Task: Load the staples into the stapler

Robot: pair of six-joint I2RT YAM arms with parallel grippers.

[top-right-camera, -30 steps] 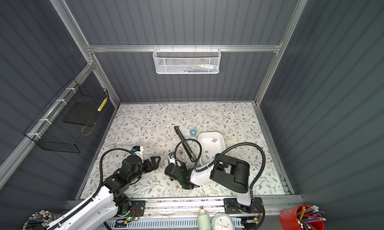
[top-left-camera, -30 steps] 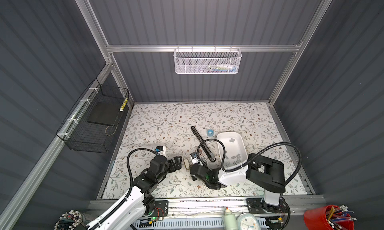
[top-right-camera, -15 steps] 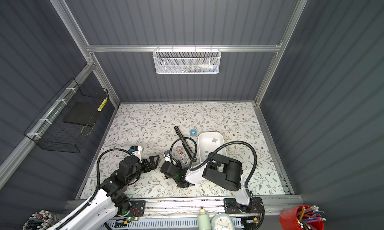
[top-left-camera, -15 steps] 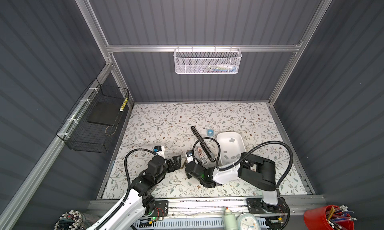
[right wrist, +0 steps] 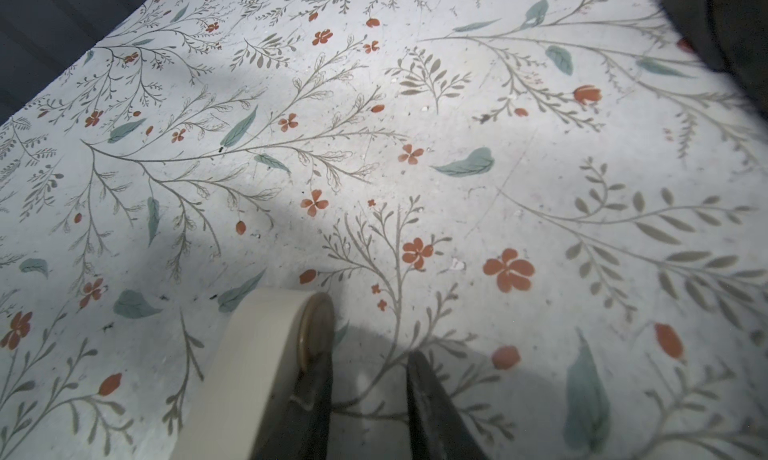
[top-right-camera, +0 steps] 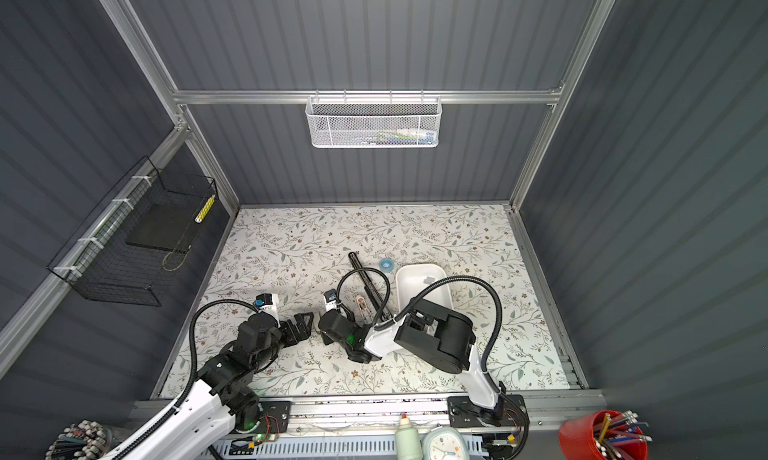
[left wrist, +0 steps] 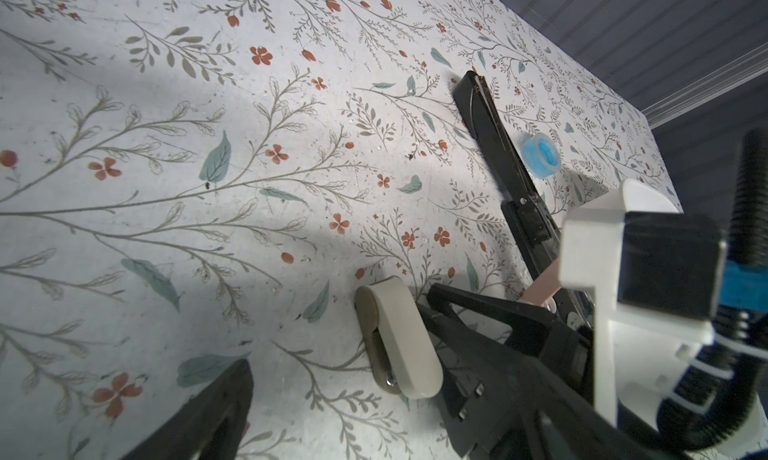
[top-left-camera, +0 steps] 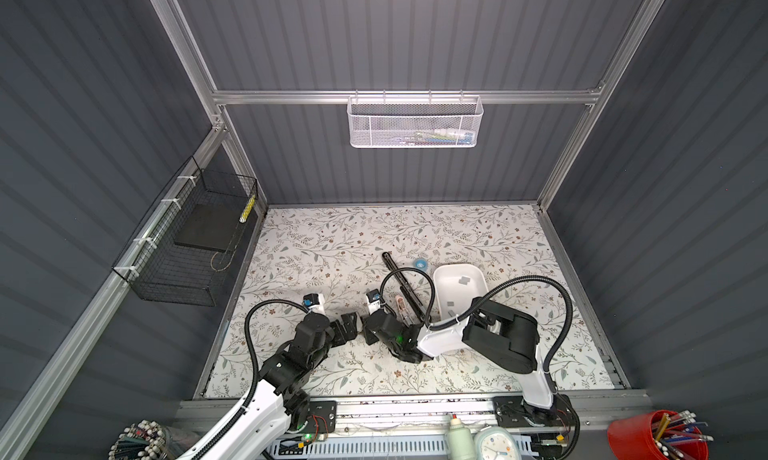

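The staples lie as grey strips in the white tray, just beside the opened black stapler on the bench, while the right tool has its jaws slightly apart around nothing, a cream piece against one finger, and the left tool is spread wide.

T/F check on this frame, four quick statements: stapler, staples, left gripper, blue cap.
1. The stapler lies opened out on the table. True.
2. The staples are in the white tray. True.
3. The left gripper holds a staple strip. False: it is open and empty.
4. The blue cap sits inside the tray. False: it is on the table, between stapler and tray.
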